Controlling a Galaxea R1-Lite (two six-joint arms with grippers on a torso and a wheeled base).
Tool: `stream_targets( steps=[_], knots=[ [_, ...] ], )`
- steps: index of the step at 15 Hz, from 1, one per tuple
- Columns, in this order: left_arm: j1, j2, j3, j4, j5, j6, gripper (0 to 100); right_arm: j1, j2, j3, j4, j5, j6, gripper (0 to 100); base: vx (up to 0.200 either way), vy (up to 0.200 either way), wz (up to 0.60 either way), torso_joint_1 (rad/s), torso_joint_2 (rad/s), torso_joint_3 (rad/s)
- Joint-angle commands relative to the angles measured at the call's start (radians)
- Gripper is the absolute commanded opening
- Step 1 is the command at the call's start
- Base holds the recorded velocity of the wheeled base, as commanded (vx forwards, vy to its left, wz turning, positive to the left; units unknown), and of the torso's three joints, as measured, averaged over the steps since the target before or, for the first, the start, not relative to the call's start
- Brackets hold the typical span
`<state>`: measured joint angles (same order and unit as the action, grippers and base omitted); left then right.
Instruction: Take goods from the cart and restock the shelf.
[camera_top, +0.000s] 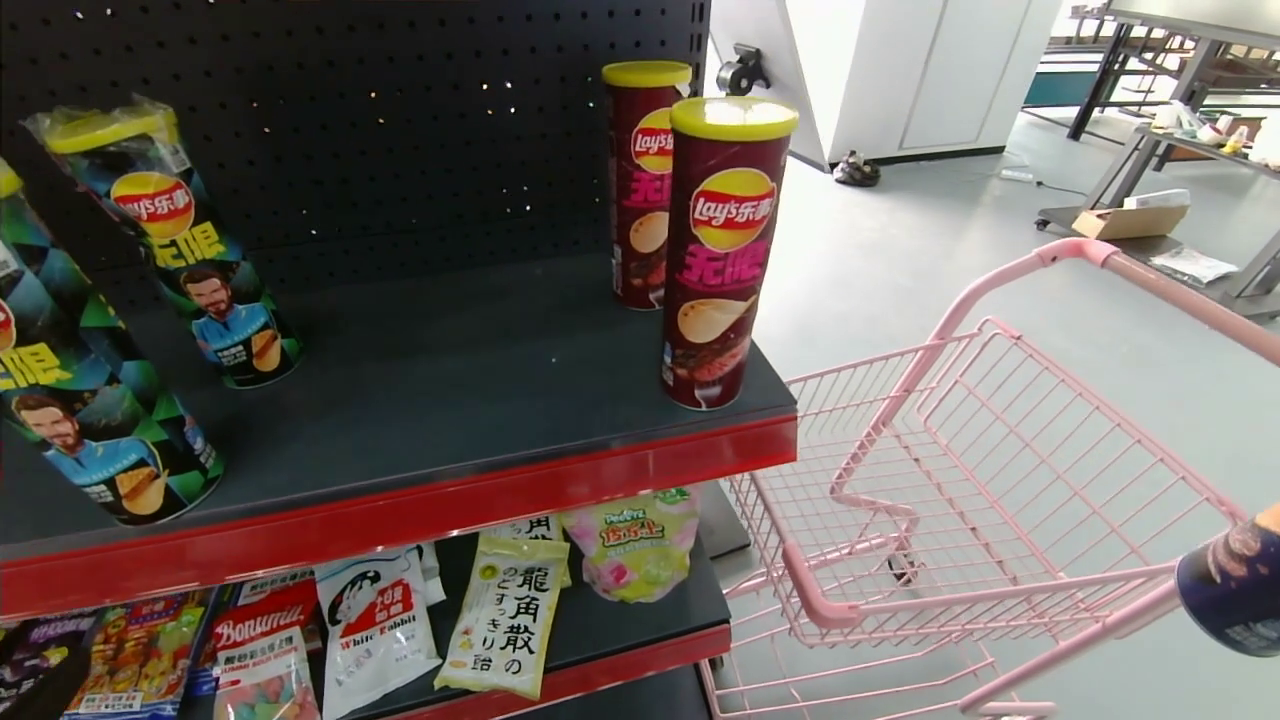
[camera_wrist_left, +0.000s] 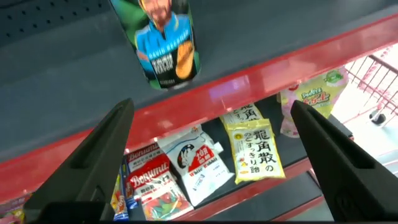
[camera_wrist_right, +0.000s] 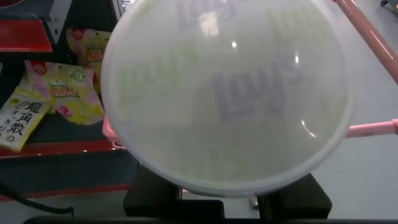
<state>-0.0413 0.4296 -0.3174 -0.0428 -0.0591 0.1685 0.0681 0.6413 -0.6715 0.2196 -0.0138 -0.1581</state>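
Observation:
A dark blue chip can (camera_top: 1235, 590) hangs over the pink cart (camera_top: 960, 400) at the right edge of the head view. Its pale lid (camera_wrist_right: 230, 93) faces the right wrist camera, with my right gripper (camera_wrist_right: 227, 205) shut on the can. The top shelf (camera_top: 430, 370) holds two dark red cans (camera_top: 728, 250) at its right end and two green cans (camera_top: 190, 250) at its left. My left gripper (camera_wrist_left: 211, 109) is open and holds nothing, just in front of the shelf's red edge (camera_wrist_left: 249, 81), below a green can (camera_wrist_left: 165, 43).
Snack bags (camera_top: 505, 610) lie on the lower shelf under the red edge. The middle of the top shelf is bare. Behind the cart is open grey floor, with a white cabinet (camera_top: 900, 70) and metal tables (camera_top: 1180, 120) at the back right.

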Motion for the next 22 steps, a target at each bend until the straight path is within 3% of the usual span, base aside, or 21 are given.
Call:
stream_targets(
  steps=[1,7,18,22],
  knots=[
    [0.000,-0.002,-0.002,0.000,-0.001,0.003,100,0.001,-0.003,0.006,0.000,0.000,-0.001,0,0.000,0.000,0.00,0.183,-0.56,-0.373],
    [0.000,-0.003,-0.002,0.000,0.001,0.006,100,0.002,0.009,0.023,-0.003,0.000,-0.003,0,0.000,0.000,0.00,0.208,-0.56,-0.352],
    [0.000,0.000,-0.002,0.000,0.001,0.006,100,-0.001,0.029,0.038,-0.005,-0.003,-0.034,0,0.000,0.000,0.00,0.148,-0.35,-0.206],
    [0.000,0.000,-0.002,0.000,0.002,0.006,100,-0.004,0.028,0.041,-0.003,-0.011,-0.035,0,0.000,0.000,0.60,0.015,-0.02,-0.016]
  ],
)
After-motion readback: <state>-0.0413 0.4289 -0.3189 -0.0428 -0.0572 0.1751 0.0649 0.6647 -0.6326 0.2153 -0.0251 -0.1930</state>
